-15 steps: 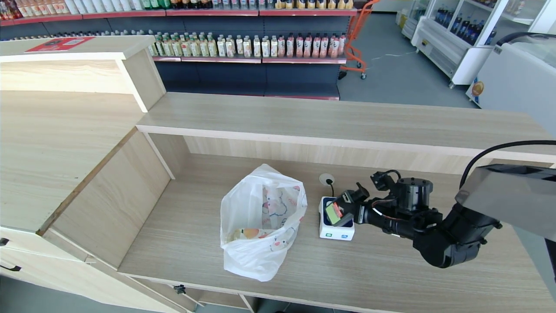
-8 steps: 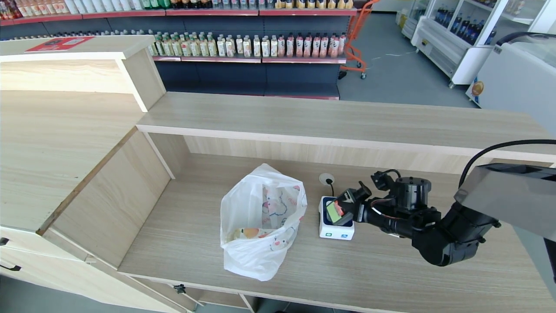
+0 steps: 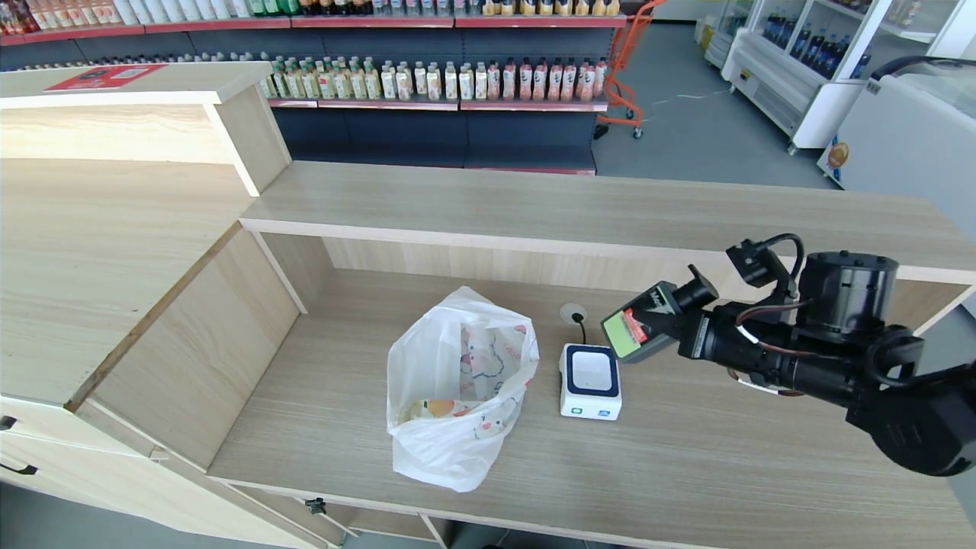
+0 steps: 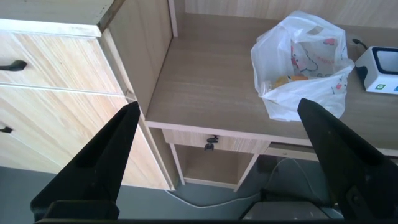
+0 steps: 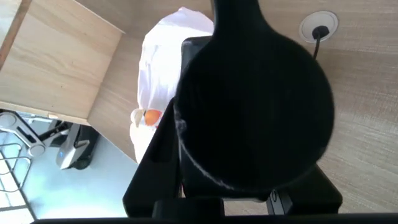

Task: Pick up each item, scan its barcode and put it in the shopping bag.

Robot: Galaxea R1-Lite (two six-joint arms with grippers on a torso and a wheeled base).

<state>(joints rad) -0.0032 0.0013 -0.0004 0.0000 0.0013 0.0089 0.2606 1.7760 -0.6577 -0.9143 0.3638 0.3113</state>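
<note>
A white plastic shopping bag [image 3: 457,389] stands open on the lower counter, with an orange-labelled item inside. To its right lies the white scanner [image 3: 591,380], window up. My right gripper [image 3: 646,329] hangs above and to the right of the scanner, shut on a small dark item with a green and red label [image 3: 627,335]. In the right wrist view that item [image 5: 255,99] hides the fingers, with the bag [image 5: 163,74] beyond it. My left gripper [image 4: 217,168] is open and holds nothing, raised in front of the counter, facing the bag [image 4: 305,62] and the scanner [image 4: 384,68].
A raised ledge [image 3: 579,213] runs behind the lower counter, and a wooden side wall [image 3: 198,343] closes its left. A cable hole [image 3: 573,313] sits behind the scanner. Drawers [image 4: 56,93] lie below the counter's left. Open counter stretches right of the scanner.
My right gripper has lifted the item off the scanner's window, up and to the right. The bag and the scanner have stayed put.
</note>
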